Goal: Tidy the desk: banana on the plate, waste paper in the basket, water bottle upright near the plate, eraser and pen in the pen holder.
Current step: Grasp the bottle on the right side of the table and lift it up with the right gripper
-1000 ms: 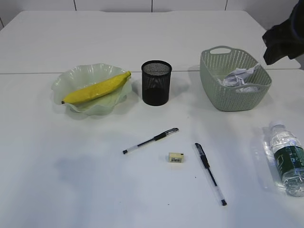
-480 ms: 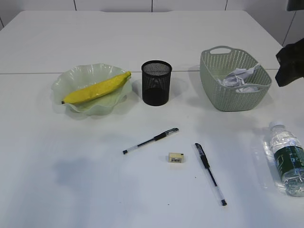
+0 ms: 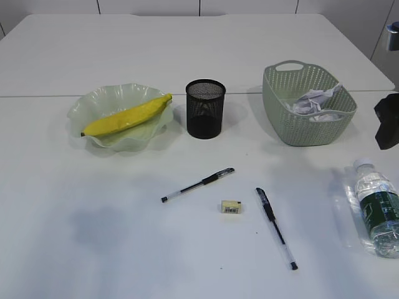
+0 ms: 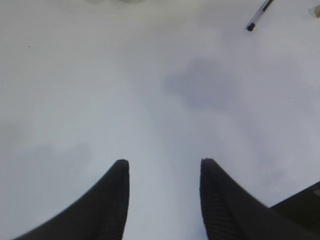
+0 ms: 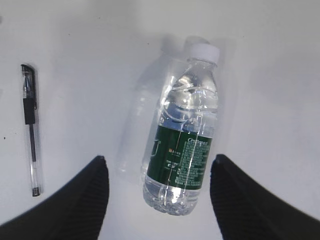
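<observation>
The yellow banana (image 3: 128, 115) lies on the pale green plate (image 3: 84, 103). Crumpled waste paper (image 3: 315, 101) sits in the green basket (image 3: 299, 128). The water bottle (image 3: 378, 208) lies on its side at the right edge, cap pointing away. Seen from the right wrist, the bottle (image 5: 185, 135) is below my open right gripper (image 5: 159, 157), its base between the fingers, untouched. Two pens (image 3: 198, 184) (image 3: 276, 228) and the eraser (image 3: 231, 207) lie on the table in front of the black mesh pen holder (image 3: 205, 108). My left gripper (image 4: 164, 162) hangs open over bare table.
The right arm's black end (image 3: 388, 121) shows at the right edge, between basket and bottle. One pen (image 5: 30, 125) lies left of the bottle in the right wrist view. A pen tip (image 4: 257, 17) shows at the top right of the left wrist view.
The right arm has moved down along the right edge from beside the basket toward the bottle. Nothing on the table has shifted.
</observation>
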Motion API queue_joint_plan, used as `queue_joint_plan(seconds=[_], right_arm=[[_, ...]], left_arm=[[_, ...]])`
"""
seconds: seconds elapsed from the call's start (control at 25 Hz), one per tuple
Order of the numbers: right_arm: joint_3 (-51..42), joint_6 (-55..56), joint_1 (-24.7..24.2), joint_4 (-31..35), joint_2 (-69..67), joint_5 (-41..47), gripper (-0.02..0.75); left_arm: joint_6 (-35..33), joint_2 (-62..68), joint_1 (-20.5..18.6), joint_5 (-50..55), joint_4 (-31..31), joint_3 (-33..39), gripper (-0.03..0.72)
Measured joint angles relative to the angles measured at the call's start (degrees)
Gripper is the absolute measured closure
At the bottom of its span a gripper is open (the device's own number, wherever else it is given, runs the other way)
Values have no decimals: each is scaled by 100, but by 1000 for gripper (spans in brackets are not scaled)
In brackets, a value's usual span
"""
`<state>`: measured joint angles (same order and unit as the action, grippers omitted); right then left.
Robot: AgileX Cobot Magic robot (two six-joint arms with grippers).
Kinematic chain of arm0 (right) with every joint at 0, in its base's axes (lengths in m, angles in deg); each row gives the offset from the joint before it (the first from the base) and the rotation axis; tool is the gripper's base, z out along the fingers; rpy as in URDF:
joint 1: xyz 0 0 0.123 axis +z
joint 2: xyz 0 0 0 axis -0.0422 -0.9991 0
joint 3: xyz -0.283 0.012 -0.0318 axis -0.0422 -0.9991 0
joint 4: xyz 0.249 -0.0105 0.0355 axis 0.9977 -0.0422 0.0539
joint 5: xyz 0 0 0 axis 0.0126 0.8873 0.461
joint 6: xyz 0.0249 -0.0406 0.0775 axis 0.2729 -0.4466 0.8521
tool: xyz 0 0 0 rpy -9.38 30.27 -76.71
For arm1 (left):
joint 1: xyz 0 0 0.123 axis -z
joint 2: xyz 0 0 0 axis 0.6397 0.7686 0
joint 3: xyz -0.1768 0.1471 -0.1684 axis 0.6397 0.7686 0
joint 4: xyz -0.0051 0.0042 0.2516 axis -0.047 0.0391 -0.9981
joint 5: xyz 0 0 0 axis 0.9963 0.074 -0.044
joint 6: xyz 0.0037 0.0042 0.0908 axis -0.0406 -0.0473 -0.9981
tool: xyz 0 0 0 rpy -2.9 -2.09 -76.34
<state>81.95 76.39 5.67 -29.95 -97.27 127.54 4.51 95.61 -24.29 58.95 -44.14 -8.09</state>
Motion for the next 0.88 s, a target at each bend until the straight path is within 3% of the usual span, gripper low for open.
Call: queue_joint_plan(seconds=[0.28, 0.88], right_arm=[[-112, 222, 0, -131, 2, -207, 223], [-112, 305, 0, -244, -891, -580, 223]], left_arm=[[0, 0, 0, 0, 0, 0, 361], [47, 0, 0, 0, 21, 0, 361]])
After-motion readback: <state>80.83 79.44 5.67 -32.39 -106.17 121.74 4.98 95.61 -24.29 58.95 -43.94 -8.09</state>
